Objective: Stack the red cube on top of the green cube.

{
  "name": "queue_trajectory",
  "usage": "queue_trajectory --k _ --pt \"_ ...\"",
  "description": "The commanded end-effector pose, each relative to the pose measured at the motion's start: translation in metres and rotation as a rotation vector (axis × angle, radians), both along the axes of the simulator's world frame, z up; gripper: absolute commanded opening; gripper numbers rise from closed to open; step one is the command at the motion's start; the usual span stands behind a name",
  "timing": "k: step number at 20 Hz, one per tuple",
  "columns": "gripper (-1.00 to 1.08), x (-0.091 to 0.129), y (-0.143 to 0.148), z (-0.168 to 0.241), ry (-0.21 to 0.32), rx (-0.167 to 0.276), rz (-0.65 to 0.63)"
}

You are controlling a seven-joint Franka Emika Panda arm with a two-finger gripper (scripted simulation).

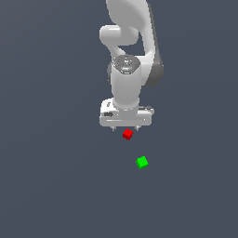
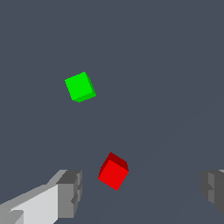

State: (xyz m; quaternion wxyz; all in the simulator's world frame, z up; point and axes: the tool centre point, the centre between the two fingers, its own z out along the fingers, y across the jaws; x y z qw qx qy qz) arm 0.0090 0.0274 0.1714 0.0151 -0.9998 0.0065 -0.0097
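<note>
Jaws apart; one red cube (image 2: 113,171); one green cube (image 2: 80,86)

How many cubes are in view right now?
2. The red cube sits on the floor just below the open fingers, not gripped. The green cube lies apart from it, nearer the camera in the exterior view. None appears hidden.

arm (image 1: 125,88): upright, pointing down | hand (image 2: 140,188): fingers (image 2: 70,192) spread wide, empty
</note>
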Motion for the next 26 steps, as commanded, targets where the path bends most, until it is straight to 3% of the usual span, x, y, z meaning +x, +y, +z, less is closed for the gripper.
queue_trajectory --k 1,12,26 --pt "1.00 0.000 0.000 0.000 0.000 0.000 0.000" --pt "1.00 -0.010 0.001 -0.015 0.004 -0.004 -0.081" --pt "1.00 -0.046 0.011 -0.070 0.018 -0.018 -0.377"
